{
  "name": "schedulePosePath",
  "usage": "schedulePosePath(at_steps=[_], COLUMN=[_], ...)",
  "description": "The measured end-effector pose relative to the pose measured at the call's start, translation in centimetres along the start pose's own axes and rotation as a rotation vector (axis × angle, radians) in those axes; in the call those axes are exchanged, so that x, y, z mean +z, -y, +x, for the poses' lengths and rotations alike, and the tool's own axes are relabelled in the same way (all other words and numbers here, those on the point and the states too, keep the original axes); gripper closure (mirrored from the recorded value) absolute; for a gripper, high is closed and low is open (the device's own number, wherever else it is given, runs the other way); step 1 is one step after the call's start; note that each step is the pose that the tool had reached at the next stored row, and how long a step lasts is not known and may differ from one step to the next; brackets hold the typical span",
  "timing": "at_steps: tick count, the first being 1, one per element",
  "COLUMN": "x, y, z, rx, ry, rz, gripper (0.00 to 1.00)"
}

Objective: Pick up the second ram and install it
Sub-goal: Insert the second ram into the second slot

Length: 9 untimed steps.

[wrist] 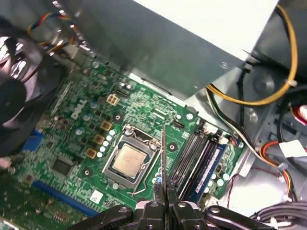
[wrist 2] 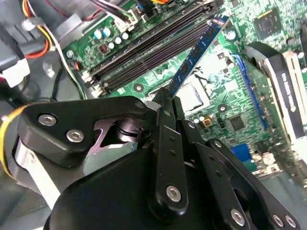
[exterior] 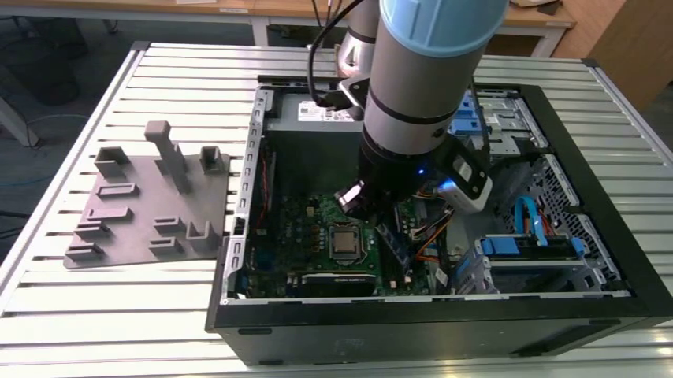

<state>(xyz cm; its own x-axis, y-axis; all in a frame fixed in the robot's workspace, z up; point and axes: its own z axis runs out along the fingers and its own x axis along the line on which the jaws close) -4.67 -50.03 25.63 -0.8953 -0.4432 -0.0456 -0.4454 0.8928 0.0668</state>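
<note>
Slatted metal counter [exterior: 63,307], open PC case [exterior: 442,315] on it. My hand [wrist: 164,191] clamped on second ram [wrist 2: 199,50], held edge-down over motherboard [wrist: 81,139], near slots [wrist 2: 144,52], I judge for seating.

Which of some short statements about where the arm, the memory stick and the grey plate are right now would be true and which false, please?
1. The gripper is shut on the second ram. True.
2. The second ram lies flat on the grey moulded plate. False: it is held above the motherboard, inside the computer case.
3. The grey moulded plate sits on the table at the exterior view's left of the case. True.
4. The held ram is fully seated in a memory slot. False: in the second wrist view it stands tilted above the slots.
5. The processor socket is covered by a cooler. False: the metal chip top is bare.
</note>
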Motion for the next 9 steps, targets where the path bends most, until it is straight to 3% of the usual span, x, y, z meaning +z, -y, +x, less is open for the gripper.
schedulePosePath(at_steps=[9], x=[0.09], y=[0.01], z=[0.0], rx=[0.138], ry=[0.0093], rz=[0.0063], gripper=[0.89])
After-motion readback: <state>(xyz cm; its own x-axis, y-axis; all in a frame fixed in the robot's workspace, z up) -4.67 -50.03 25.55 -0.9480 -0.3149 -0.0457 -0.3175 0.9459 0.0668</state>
